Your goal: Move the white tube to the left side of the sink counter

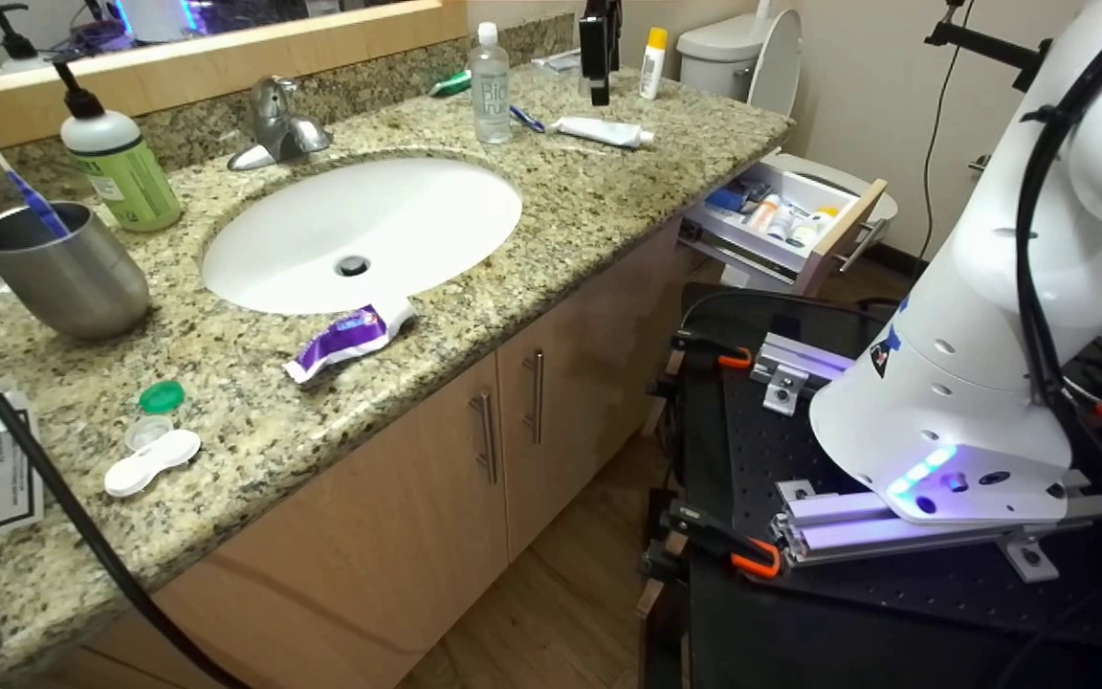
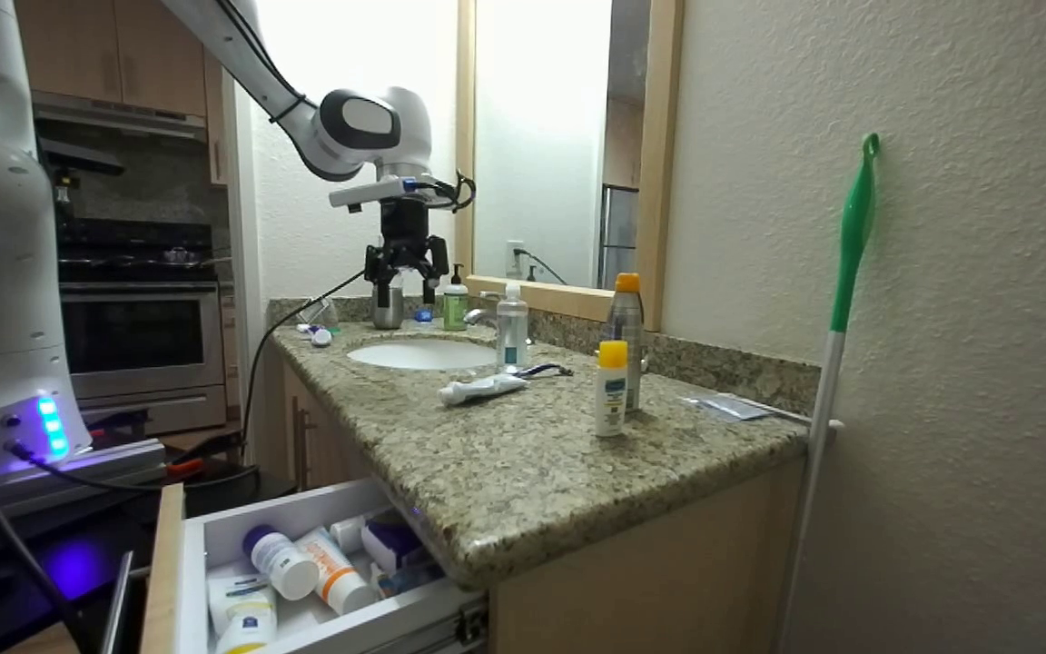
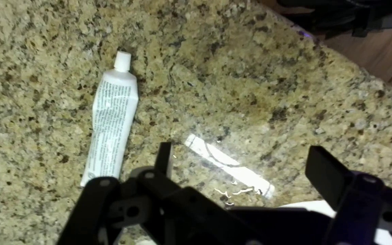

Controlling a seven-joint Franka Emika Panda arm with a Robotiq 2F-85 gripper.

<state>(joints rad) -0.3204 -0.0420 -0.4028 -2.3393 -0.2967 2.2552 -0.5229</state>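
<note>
The white tube (image 1: 599, 132) lies flat on the speckled granite sink counter (image 1: 599, 187), beside the clear bottle and a blue razor. It also shows in an exterior view (image 2: 484, 389). In the wrist view the white tube (image 3: 111, 126) lies left of the jaws, its cap pointing up the picture and its lower end close to the left finger. My gripper (image 2: 407, 295) is open, points down and hangs above the counter. In the wrist view the gripper (image 3: 240, 153) has wide-spread fingers with only granite and a bright glare between them. Only part of it shows at the top of an exterior view (image 1: 599, 57).
A clear bottle (image 1: 491, 91) and a yellow-capped bottle (image 2: 612, 389) stand near the tube. The white basin (image 1: 369, 225), faucet (image 1: 278, 124), soap bottle (image 1: 125, 163), metal cup (image 1: 73, 277), purple-and-white tube (image 1: 350, 340) and lens case (image 1: 151, 462) are farther along. A drawer (image 2: 305, 581) stands open.
</note>
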